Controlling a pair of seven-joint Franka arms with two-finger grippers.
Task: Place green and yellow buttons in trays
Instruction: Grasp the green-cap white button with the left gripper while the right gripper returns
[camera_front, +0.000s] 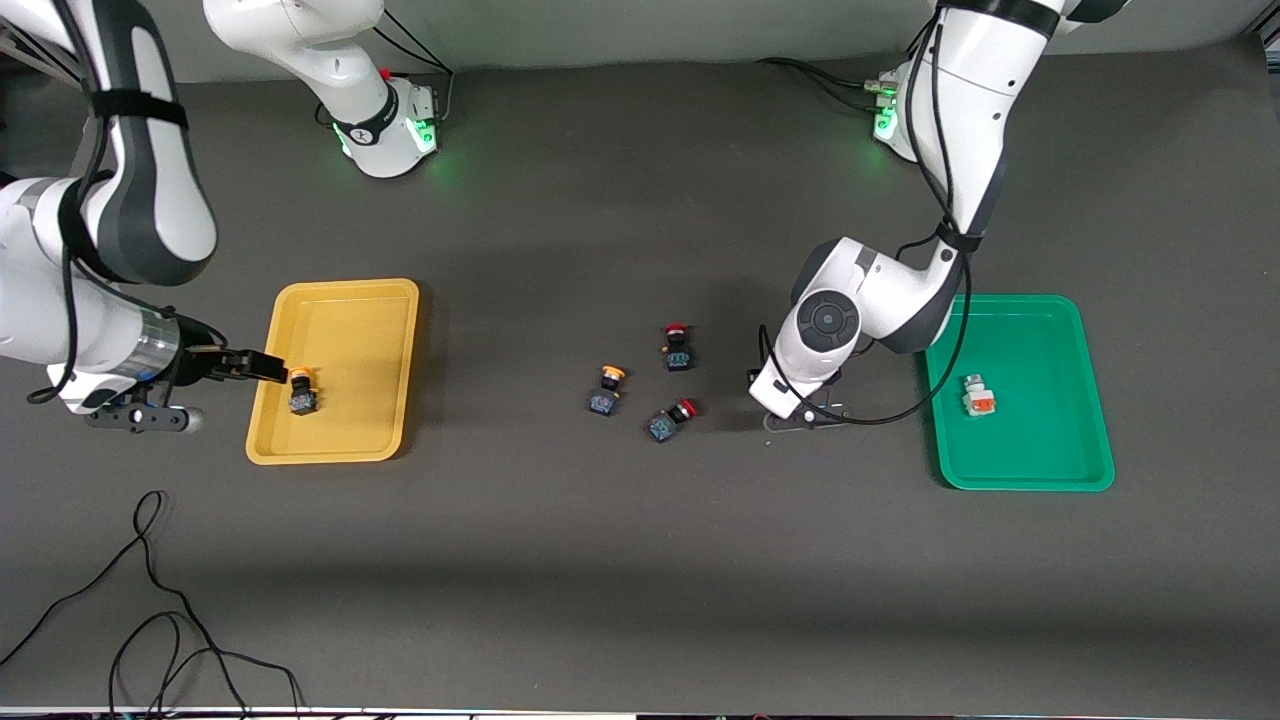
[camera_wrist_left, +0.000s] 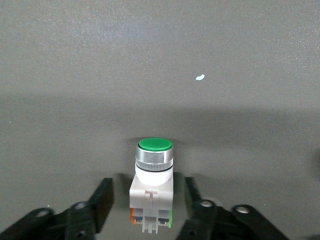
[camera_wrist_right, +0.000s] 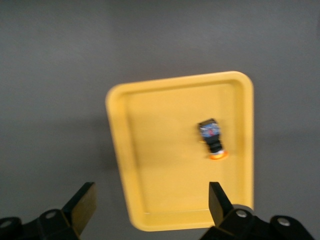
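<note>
The left pincer (camera_wrist_left: 145, 200) is down at the desk (camera_front: 640, 560) beside the green tray (camera_front: 1090, 400), open around a white button with a green cap (camera_wrist_left: 152, 185). The right pincer (camera_wrist_right: 150, 202) hangs open over the yellow tray (camera_front: 345, 300). That tray holds one yellow-capped button (camera_front: 302, 392). The green tray holds one white button (camera_front: 978, 396). In the middle lie one yellow-capped button (camera_front: 607, 391) and two red-capped ones (camera_front: 678, 348).

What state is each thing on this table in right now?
green button: on table, not gripped
left gripper: open, straddling the green button
yellow tray: holds one yellow-capped button
right gripper: open, over yellow tray
green tray: holds one whitish button
second yellow-capped button: on table
red-capped buttons: on table
</note>
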